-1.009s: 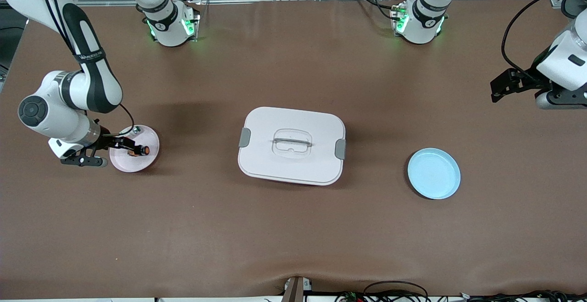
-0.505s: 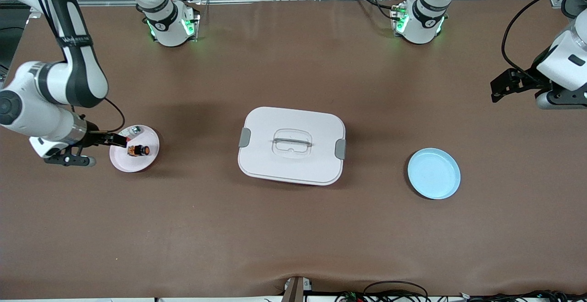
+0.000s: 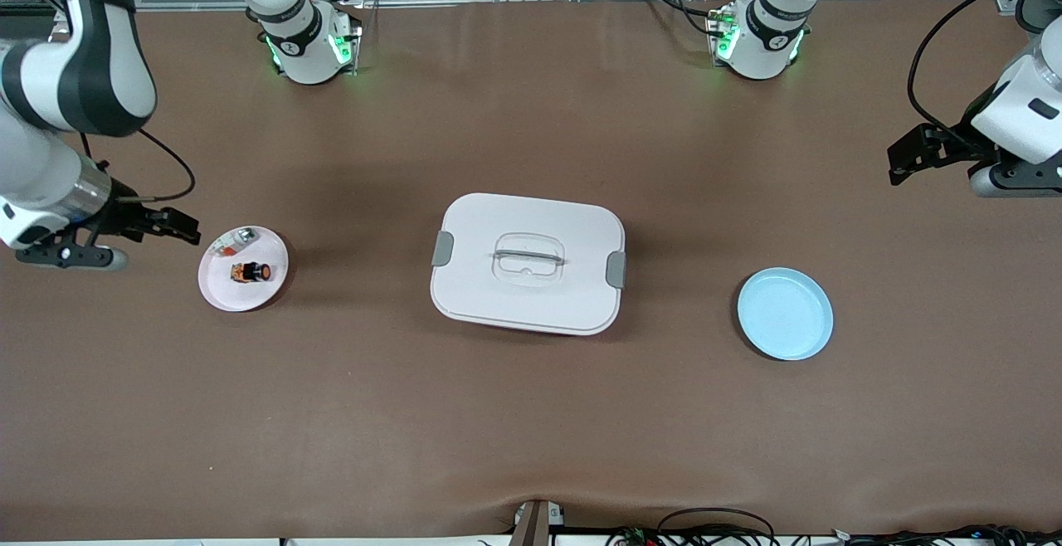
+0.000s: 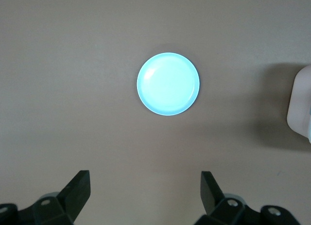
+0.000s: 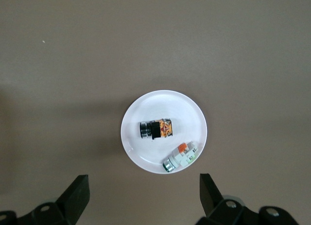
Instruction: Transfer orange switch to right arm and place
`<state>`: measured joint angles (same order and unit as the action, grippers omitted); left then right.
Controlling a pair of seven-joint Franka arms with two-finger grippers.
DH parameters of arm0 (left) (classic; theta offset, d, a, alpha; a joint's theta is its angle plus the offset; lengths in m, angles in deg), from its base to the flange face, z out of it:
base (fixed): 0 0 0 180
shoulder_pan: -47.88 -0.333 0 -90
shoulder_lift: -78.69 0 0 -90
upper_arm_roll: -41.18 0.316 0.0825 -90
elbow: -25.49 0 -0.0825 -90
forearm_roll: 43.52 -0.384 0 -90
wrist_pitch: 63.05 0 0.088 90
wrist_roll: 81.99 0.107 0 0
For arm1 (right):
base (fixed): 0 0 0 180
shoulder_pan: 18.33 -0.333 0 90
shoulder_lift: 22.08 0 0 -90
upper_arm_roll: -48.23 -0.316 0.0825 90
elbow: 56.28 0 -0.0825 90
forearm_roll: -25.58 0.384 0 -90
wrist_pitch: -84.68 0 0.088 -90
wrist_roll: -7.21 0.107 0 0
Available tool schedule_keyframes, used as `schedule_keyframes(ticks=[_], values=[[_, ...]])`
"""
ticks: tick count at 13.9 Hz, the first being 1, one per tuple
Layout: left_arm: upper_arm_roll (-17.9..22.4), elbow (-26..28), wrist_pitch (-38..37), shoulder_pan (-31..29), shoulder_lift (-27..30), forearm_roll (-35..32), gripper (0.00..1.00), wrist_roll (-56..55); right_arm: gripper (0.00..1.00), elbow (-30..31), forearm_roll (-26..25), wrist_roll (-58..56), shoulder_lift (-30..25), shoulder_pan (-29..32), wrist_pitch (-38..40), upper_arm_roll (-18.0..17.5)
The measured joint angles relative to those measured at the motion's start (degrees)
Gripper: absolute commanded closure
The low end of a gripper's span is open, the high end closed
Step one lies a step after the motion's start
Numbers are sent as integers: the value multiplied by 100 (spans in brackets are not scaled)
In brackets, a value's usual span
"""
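We see the orange switch (image 3: 250, 271) lying in the pink plate (image 3: 217, 290); right gripper (image 3: 170, 226) beside the plate and left gripper (image 3: 904, 160), waiting, both with jaws spread. We judge it light, rigid; grip its black body.

White lidded box (image 4: 301, 106) cut off at the left wrist view's edge.

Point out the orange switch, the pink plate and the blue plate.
orange switch (image 5: 156, 129): right wrist view, on its black body.
pink plate (image 3: 224, 293): front view, on bare surface near its rim.
blue plate (image 4: 168, 84): left wrist view, on its centre.
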<state>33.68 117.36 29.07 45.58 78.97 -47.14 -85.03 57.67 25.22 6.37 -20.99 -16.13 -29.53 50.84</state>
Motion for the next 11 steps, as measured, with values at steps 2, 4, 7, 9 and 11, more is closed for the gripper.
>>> schedule_keyframes(ticks=[2, 4, 7, 9, 11], values=[[0, 0, 0, 0, 0, 0, 0, 0, 0, -6, 0, 7, -334, -5, 307, 0], [0, 0, 0, 0, 0, 0, 0, 0, 0, -11, 0, 7, -676, -11, 581, -3], [0, 0, 0, 0, 0, 0, 0, 0, 0, -155, 0, 9, -1106, -23, 1186, -10], [0, 0, 0, 0, 0, 0, 0, 0, 0, -493, 0, 10, -1211, -25, 1690, -12], [0, 0, 0, 0, 0, 0, 0, 0, 0, -880, 0, 10, -1220, -27, 2069, -12]])
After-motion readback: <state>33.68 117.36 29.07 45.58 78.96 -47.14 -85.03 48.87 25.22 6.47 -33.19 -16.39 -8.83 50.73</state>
